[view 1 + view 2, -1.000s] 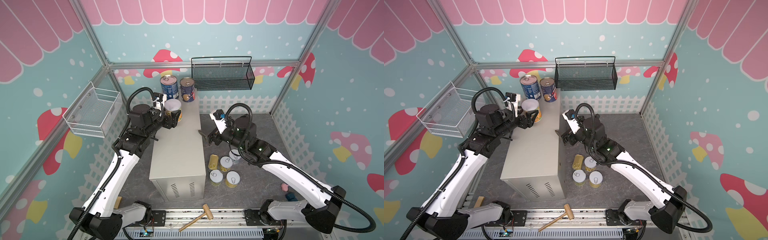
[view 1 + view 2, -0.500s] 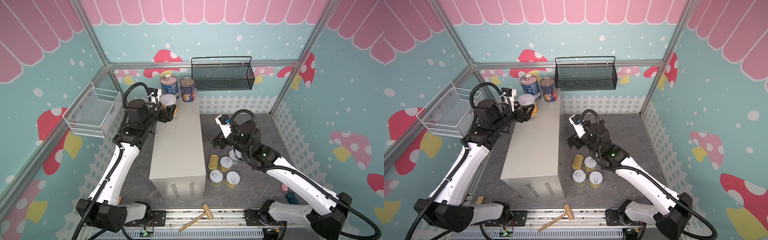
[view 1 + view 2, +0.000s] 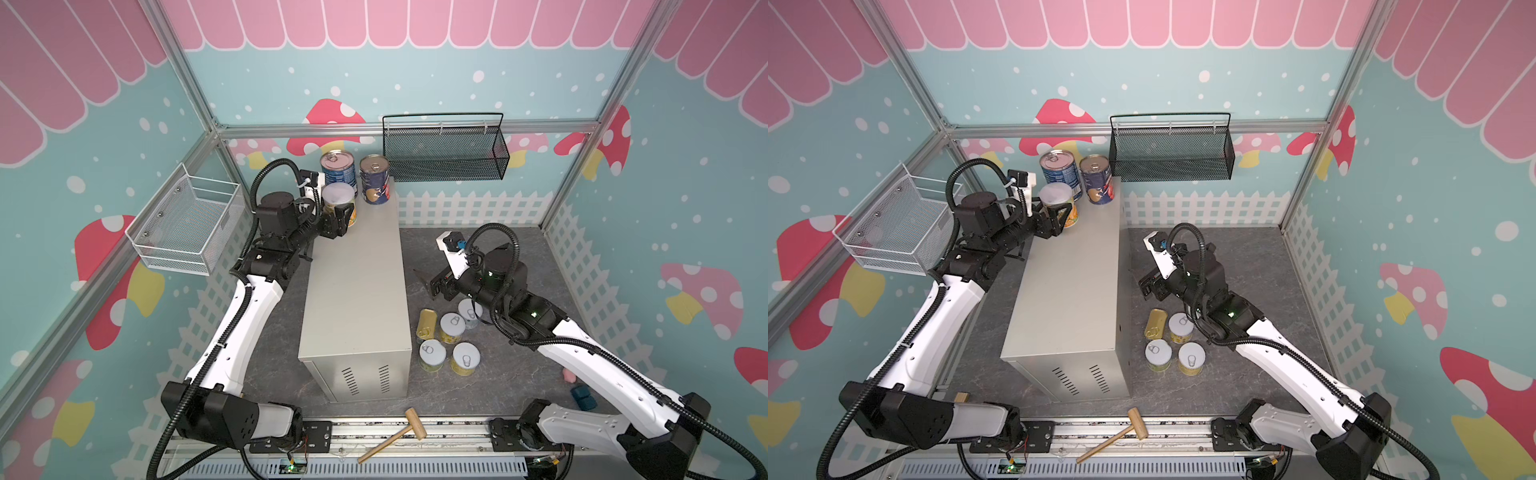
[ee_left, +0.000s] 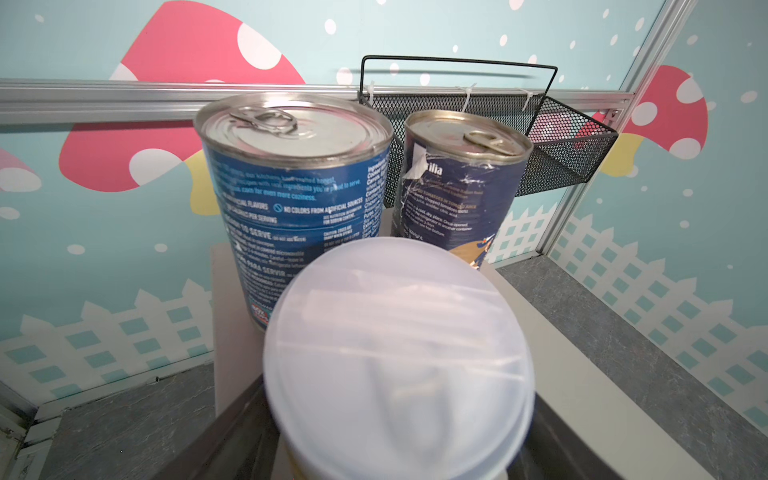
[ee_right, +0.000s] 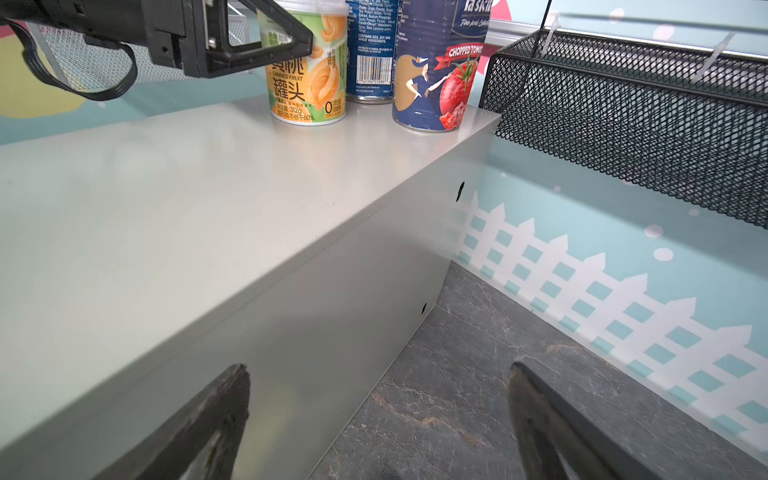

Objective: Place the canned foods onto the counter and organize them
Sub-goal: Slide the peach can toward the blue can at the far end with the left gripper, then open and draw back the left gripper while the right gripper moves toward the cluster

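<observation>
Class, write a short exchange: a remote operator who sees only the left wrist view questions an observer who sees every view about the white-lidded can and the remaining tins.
Operator: Is the white-lidded can down yet?
Observer: The right wrist view shows its base apparently resting on the counter.
Operator: What remains on the floor?
Observer: In a top view, four short cans and one gold tin, grouped beside the counter.
Operator: And the right gripper?
Observer: Open and empty, beside the counter's long side.
</observation>
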`<state>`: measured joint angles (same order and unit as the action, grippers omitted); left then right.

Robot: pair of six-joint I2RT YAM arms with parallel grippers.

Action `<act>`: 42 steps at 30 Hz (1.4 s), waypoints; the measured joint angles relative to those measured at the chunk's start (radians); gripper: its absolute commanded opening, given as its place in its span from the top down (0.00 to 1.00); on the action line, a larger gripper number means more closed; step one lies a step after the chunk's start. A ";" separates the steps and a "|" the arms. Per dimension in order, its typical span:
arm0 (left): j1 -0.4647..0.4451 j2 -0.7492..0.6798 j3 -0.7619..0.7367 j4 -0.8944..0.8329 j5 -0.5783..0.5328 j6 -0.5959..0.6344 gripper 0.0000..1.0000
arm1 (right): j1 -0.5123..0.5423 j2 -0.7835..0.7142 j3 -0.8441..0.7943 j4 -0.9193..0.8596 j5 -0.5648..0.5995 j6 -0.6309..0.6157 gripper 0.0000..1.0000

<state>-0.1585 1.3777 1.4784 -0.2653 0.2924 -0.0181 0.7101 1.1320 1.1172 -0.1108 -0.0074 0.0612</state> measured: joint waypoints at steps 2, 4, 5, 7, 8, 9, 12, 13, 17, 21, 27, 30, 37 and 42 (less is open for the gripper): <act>0.000 0.001 0.000 0.002 0.000 0.000 0.21 | -0.002 -0.004 -0.003 0.000 0.000 0.001 0.02; 0.000 0.002 0.000 0.002 0.000 0.000 0.21 | -0.003 -0.004 -0.004 0.000 0.000 0.003 0.02; 0.000 0.002 0.000 0.002 -0.001 0.000 0.21 | -0.003 -0.004 -0.004 0.000 0.000 0.004 0.02; 0.000 0.003 0.000 0.002 -0.001 0.000 0.21 | -0.003 -0.005 -0.004 0.000 0.000 0.007 0.02; 0.000 0.003 0.001 0.003 -0.002 0.000 0.21 | -0.003 -0.004 -0.004 0.000 0.000 0.007 0.02; 0.000 0.005 0.002 0.004 -0.002 0.000 0.21 | -0.003 -0.005 -0.004 0.000 0.000 0.008 0.02; 0.000 0.009 0.002 0.011 -0.003 0.000 0.20 | -0.003 -0.005 -0.004 0.000 0.000 0.010 0.02; 0.000 0.010 0.002 0.013 -0.003 0.000 0.19 | -0.003 -0.004 -0.004 0.000 0.000 0.011 0.02; 0.001 0.016 0.003 0.012 0.000 -0.006 0.06 | -0.003 -0.004 -0.004 0.001 0.000 0.015 0.02; 0.001 0.014 0.003 0.013 0.002 -0.010 0.01 | -0.003 -0.004 -0.004 0.002 -0.001 0.019 0.02; 0.001 -0.032 -0.008 0.001 -0.015 -0.013 0.01 | -0.003 -0.004 -0.002 0.003 -0.002 0.019 0.02; 0.001 -0.091 -0.028 -0.021 -0.050 -0.013 0.01 | -0.003 0.005 0.016 0.000 -0.004 0.019 0.02; 0.032 -0.221 -0.039 -0.121 -0.169 -0.024 0.00 | -0.003 0.092 0.167 -0.009 -0.031 0.019 0.03; 0.125 -0.258 -0.052 -0.181 -0.211 -0.056 0.01 | -0.003 0.171 0.270 -0.011 -0.047 0.019 0.03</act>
<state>-0.0338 1.1194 1.4265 -0.4461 0.0818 -0.0738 0.7067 1.3029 1.3876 -0.1219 -0.0544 0.0799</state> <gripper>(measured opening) 0.994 0.973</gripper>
